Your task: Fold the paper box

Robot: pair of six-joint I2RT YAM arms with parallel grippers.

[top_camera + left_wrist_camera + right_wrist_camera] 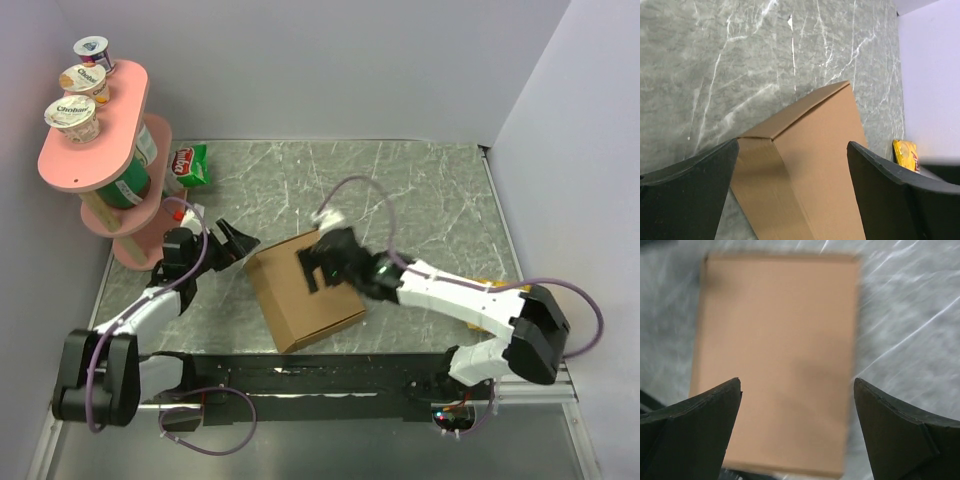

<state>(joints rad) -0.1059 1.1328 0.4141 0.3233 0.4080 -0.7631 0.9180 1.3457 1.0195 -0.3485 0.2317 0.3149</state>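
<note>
- Paper box: closed flat, lid down, at centre of marble surface.
- Left claw: spread wide, facing box's 10 o'clock corner, gripping nothing.
- Right claw: spread wide above lid, toward 1 o'clock, gripping nothing.
- Judgement: fold appears complete. Open claws suggest no flap needs restraint.

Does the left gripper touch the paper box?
Cannot tell. Left wrist view: a left gripper finger overlaps the paper box corner; no gap or contact shows.
</note>
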